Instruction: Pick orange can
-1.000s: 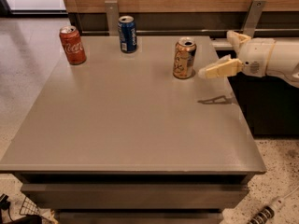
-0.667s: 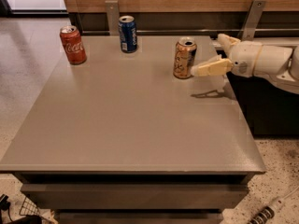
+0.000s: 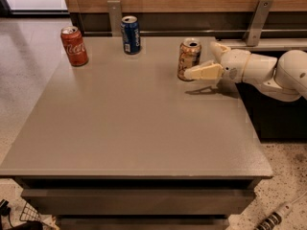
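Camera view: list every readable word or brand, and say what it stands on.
"Coca-Cola": white script on the red can.
Print on the blue can: too blurred to read.
Markings on the orange can: unreadable.
The gripper, open just right of the orange can: no text.

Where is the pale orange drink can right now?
In the camera view, the pale orange drink can stands at the grey table's far right, right of the blue can; the open cream gripper is just right of it.
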